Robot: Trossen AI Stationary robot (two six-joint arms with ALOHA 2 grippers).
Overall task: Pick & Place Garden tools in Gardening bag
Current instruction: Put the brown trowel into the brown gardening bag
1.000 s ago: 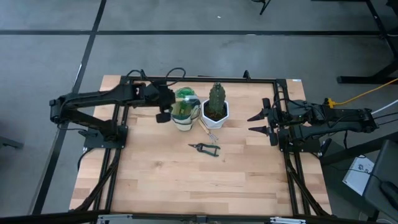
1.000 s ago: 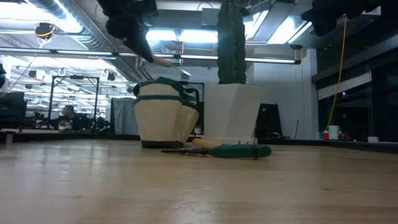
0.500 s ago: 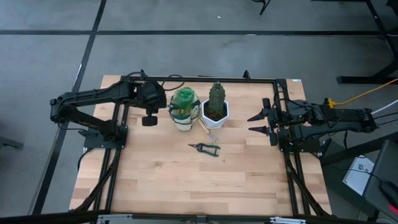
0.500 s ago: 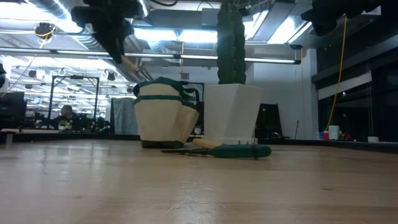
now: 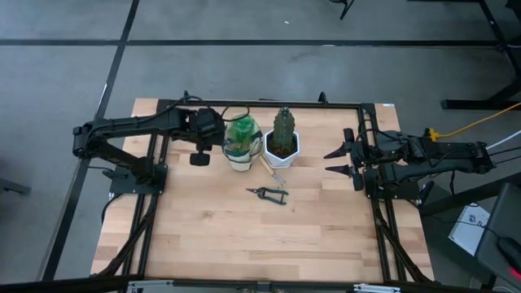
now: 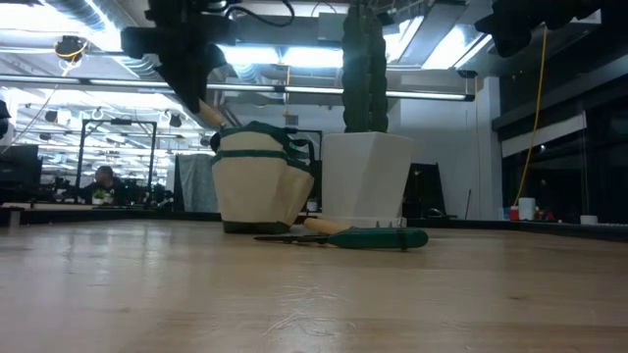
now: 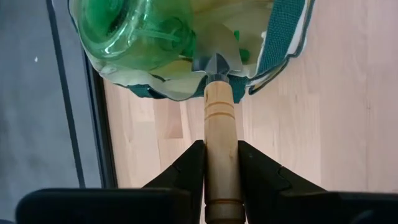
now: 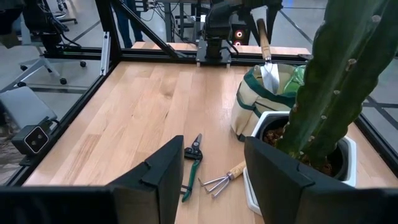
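The beige gardening bag (image 5: pixel 240 146) with green trim stands on the table's far half, and the green spray bottle (image 7: pixel 134 28) sits inside it. My left gripper (image 7: pixel 222 149) hangs just left of the bag (image 6: pixel 260 181), shut on the wooden-handled trowel (image 8: pixel 266 53). The trowel's metal blade (image 7: pixel 214 64) points down into the bag's open mouth. The green-handled pruning shears (image 5: pixel 269 194) and the hand fork (image 5: pixel 273 171) lie flat on the table in front of the bag. My right gripper (image 5: pixel 335 161) waits open at the table's right edge. My left gripper pinches the trowel's wooden handle (image 7: pixel 222 134) between its two fingers, on the half toward the handle's free end. The fingers (image 7: pixel 189 165) lie along the handle and slant down from the table's left toward the bag. The trowel is lifted clear of the table, blade down.
A green cactus (image 5: pixel 282 129) in a white hexagonal pot (image 6: pixel 368 176) stands right beside the bag, on its right. A black frame (image 5: pixel 269 104) runs around the work area. Bare wood (image 5: pixel 244 236) fills the table's near half.
My left gripper, still holding the trowel, has drawn back from over the bag toward the table's left edge. It has then come a little way back toward the bag. The bag, shears and fork have stayed where they were.
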